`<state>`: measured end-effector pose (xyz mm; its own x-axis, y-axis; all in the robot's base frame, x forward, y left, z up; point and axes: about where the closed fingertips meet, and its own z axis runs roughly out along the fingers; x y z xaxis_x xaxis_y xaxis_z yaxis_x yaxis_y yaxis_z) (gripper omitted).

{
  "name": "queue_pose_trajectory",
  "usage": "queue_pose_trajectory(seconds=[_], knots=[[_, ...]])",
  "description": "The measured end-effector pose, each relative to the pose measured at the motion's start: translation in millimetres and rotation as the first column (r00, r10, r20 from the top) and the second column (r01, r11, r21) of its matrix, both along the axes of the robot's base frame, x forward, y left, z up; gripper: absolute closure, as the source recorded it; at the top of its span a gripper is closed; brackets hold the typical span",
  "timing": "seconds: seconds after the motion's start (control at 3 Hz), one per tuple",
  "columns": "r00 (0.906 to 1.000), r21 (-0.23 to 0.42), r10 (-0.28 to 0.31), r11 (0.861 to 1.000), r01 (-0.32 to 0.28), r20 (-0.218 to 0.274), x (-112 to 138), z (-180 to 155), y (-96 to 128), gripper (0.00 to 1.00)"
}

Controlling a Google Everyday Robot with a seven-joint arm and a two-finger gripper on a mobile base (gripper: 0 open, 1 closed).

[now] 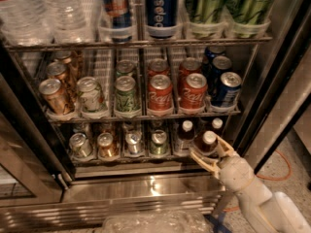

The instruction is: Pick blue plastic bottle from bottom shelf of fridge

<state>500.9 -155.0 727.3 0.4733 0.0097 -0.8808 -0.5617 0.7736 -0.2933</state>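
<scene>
A stainless-steel display fridge [146, 191] with wire racks is seen with its door open. The white two-finger gripper [205, 146] is held at the near right end of the bottom shelf [121, 160], at the end of a white arm that enters from the near right corner. Its fingers [201, 161] are spread apart, and the small brown-filled plastic bottle with the white screw cap [209, 139] is framed between them, one finger at its left and one at its right. The bottle is kept tilted at the front edge of the rightmost lane.

Two more white-capped bottles [186, 127] are set just behind it, one to the far left and one to the far right. A row of small metal cans [106, 145] is lined up to the left on the same shelf.

On the rack above, two red cola cans [160, 93] are placed at the front, with a blue can [226, 89] to their right and a green can [126, 93] to their left. On the top rack, a tall blue Pepsi can [161, 4] is flanked by another tall can at the left, with clear water bottles [63, 8] beyond it. An orange cable [283, 173] is laid on the floor at the right.
</scene>
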Motion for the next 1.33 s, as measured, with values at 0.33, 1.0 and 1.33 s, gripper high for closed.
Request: queue_pose_trajectory(seconds=[0.33,1.0,1.33], knots=[[1.0000,0.000,0.000,1.000,0.000,0.008,0,-3,1,1.00],[0.9980,-0.045,0.064,0.997,-0.064,-0.005,-8,10,9,1.00],[0.9925,-0.073,0.121,0.990,-0.122,-0.016,-21,22,17,1.00]])
